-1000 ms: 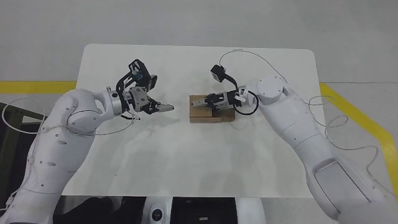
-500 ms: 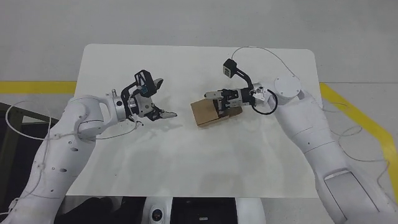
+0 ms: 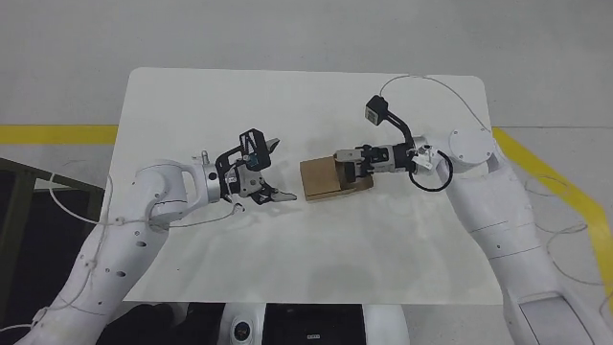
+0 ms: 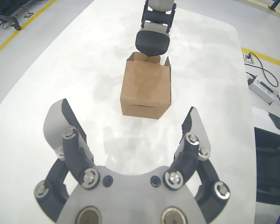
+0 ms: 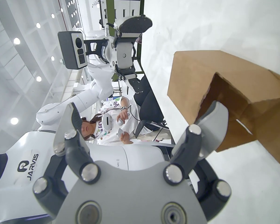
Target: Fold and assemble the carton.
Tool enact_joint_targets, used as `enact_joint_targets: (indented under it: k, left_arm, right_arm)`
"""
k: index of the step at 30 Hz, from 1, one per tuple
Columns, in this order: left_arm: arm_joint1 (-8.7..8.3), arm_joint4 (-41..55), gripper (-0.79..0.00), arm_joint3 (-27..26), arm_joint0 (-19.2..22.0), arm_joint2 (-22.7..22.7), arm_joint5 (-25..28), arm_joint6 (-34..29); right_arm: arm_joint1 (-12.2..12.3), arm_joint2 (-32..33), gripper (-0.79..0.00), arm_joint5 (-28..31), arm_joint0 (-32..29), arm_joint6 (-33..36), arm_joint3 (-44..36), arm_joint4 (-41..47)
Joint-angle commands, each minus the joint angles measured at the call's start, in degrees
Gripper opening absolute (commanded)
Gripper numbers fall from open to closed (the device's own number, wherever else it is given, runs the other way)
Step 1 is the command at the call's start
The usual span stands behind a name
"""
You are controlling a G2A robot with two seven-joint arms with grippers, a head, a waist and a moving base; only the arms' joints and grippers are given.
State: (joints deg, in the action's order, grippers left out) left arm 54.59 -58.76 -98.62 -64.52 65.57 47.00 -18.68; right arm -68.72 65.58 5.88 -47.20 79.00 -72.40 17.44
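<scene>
As the carton in the middle of the table looks light and easily dented, its folded edges seem the best hold. The left gripper is spread near it; the right gripper, also spread, has one finger in its open end.

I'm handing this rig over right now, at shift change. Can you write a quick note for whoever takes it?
Left hand: open, empty, facing the closed end of the brown cardboard carton, apart from it.
Right hand: open, one finger inside the carton's open end.
The carton lies mid white table.
Done: body squared up, end facing the left hand closed.
Left: fold and tuck the flaps at the end by the right hand.
</scene>
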Motion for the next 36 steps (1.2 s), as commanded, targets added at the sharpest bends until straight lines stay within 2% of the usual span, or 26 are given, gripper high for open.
enact_joint_targets:
  k: [1, 8, 18, 22, 36]
  left_arm:
    - [0.18, -0.4, 0.0, -0.9, 0.1, -0.9, -0.6, 0.0]
    - [0.85, -3.8, 0.0, -1.6, 0.4, -3.2, -4.1, 2.1]
    - [0.85, -3.8, 0.0, -1.6, 0.4, -3.2, -4.1, 2.1]
    - [0.87, -6.0, 0.0, -1.4, -0.2, -2.8, -6.8, 2.1]
    - [2.46, -15.3, 0.0, 5.9, 2.6, -8.7, -6.1, 11.4]
  right_arm:
    - [0.5, 1.3, 0.0, -0.6, -1.1, 0.4, -2.1, 0.1]
    - [1.9, 5.0, 0.0, 0.2, -5.1, 1.7, -8.8, 1.4]
    - [2.0, 5.2, 0.0, 0.3, -5.3, 1.7, -9.1, 1.6]
    - [2.3, 5.4, 0.0, -0.6, -6.7, 0.1, -9.6, 0.8]
    - [3.0, 3.0, 0.0, -2.4, -8.8, -0.2, -6.5, -0.9]
